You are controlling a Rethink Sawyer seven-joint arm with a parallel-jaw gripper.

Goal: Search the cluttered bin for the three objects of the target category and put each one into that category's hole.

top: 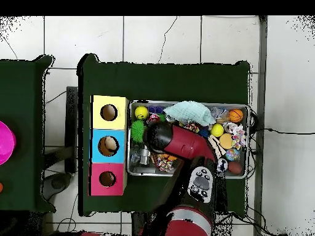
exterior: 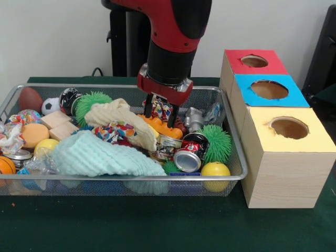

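Green-clothed table (exterior: 157, 231) carries a wire bin (exterior: 239, 157) of clutter. Gripper (exterior: 160, 111) hangs over the bin's middle, fingers spread apart above an orange toy (exterior: 165, 127). Right of the bin: red (exterior: 254, 61), blue (exterior: 269, 90), yellow (exterior: 289, 128) holes.

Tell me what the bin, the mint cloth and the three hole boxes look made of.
Bin: shiny metal wire mesh, see-through. Mint cloth: soft ribbed knit or terry, likely fabric. Boxes: pale wood by the grain, tops coloured matte, perhaps paper or paint.

Red, blue and yellow box tops (exterior: 269, 90), a pale mint cloth (exterior: 100, 156), green spiky balls (exterior: 218, 143).
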